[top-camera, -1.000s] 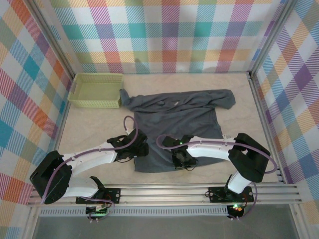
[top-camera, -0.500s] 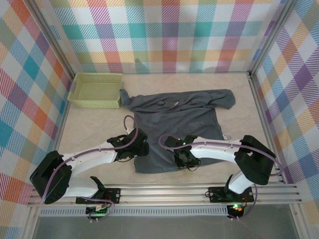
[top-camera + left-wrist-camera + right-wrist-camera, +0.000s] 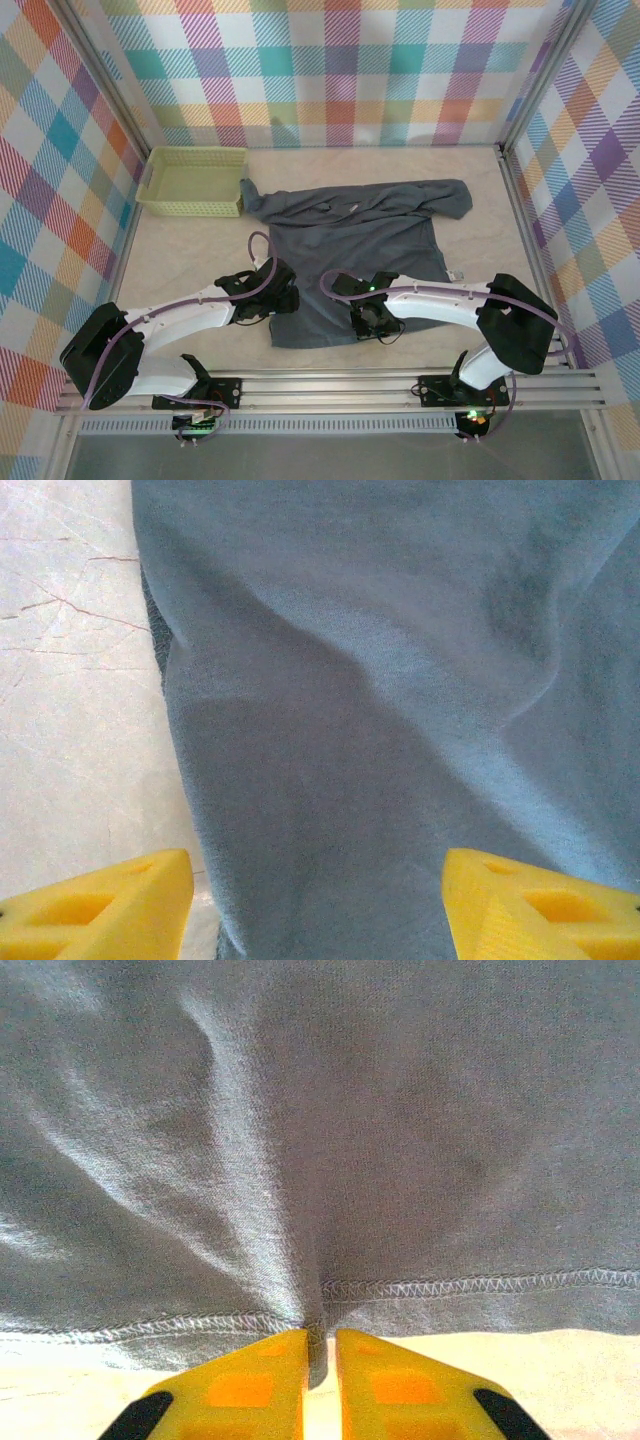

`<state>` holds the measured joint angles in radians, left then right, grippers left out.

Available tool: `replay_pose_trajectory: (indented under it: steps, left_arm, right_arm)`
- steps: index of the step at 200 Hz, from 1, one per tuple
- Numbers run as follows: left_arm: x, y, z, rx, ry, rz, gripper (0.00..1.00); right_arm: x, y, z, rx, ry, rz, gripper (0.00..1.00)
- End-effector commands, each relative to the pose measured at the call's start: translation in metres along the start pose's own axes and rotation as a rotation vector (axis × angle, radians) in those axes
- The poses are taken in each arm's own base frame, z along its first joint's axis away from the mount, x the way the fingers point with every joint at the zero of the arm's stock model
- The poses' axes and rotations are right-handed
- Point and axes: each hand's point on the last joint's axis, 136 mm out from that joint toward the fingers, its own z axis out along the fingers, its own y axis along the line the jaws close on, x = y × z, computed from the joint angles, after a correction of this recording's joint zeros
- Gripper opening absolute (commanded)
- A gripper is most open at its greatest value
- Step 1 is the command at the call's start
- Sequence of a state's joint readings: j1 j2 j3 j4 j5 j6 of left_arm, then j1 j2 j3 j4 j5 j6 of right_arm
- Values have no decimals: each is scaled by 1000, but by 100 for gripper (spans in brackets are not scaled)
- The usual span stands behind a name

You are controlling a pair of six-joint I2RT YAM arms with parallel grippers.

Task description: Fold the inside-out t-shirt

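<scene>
Bright, even light; soft shadow on t-shirt [image 3: 380,700]; wrist close-ups slightly soft.

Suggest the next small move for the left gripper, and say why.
Probably lower and close the left gripper on the inside-out t-shirt. Its jaws stand open over the cloth's left edge, while the right gripper pinches the bottom hem. Both likely need a grip before lifting to fold.

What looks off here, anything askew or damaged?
No damage or spill that I can see. The shirt lies rumpled and skewed, one sleeve bunched by the basket. Overlock stitching shows along the hem, so it is inside out. The right gripper pinches that hem into a pucker.
</scene>
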<state>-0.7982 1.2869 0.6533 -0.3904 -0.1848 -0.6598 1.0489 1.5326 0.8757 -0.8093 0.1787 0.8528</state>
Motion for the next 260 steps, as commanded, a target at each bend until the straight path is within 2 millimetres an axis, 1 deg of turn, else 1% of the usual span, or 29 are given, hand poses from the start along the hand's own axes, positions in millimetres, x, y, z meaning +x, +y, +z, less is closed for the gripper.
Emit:
replay_pose_trajectory:
  steps: [1,24,37,66,88,122,145,168,183,214,229,231,235,255,260]
  left_arm:
    - [-4,-5,-4,8,-10,21,67]
    - [-3,-4,-4,8,-11,20,67]
    - [-3,-4,-4,7,-11,20,67]
    - [-3,-3,-4,6,-11,19,67]
    - [-2,-3,-4,6,-10,20,67]
    - [-4,-5,-6,14,-11,24,67]
    - [-7,-11,-10,36,-18,32,68]
    - [-11,-20,-18,54,-41,72,68]
    - [-12,-34,-25,79,-70,133,68]
    - [-6,-82,-46,214,-142,283,69]
    - [3,-101,-53,269,-155,351,70]
    - [1,-108,-56,294,-172,354,70]
    - [3,-115,-58,315,-180,372,70]
    - [17,-140,-64,378,-194,461,70]
    - [19,-144,-64,384,-198,478,70]
  right_arm:
    - [8,-3,2,10,25,-3,20]
    - [8,-3,5,16,32,-3,24]
    - [8,-1,6,13,35,-6,25]
    - [8,0,5,8,34,-9,15]
    - [6,-1,-1,9,24,-11,6]
    - [1,-4,-18,12,-7,-19,0]
    - [-4,-8,-35,15,-45,-27,0]
    - [-10,-6,-49,-3,-75,-38,0]
    - [-13,-5,-56,-10,-87,-41,0]
    - [-20,-3,-70,-23,-119,-50,0]
    - [-23,-2,-77,-50,-134,-41,0]
    - [-24,-1,-78,-55,-136,-38,0]
    - [-24,-1,-79,-67,-138,-33,0]
    - [-30,-2,-86,-130,-142,8,0]
    - [-30,-1,-86,-151,-137,16,0]
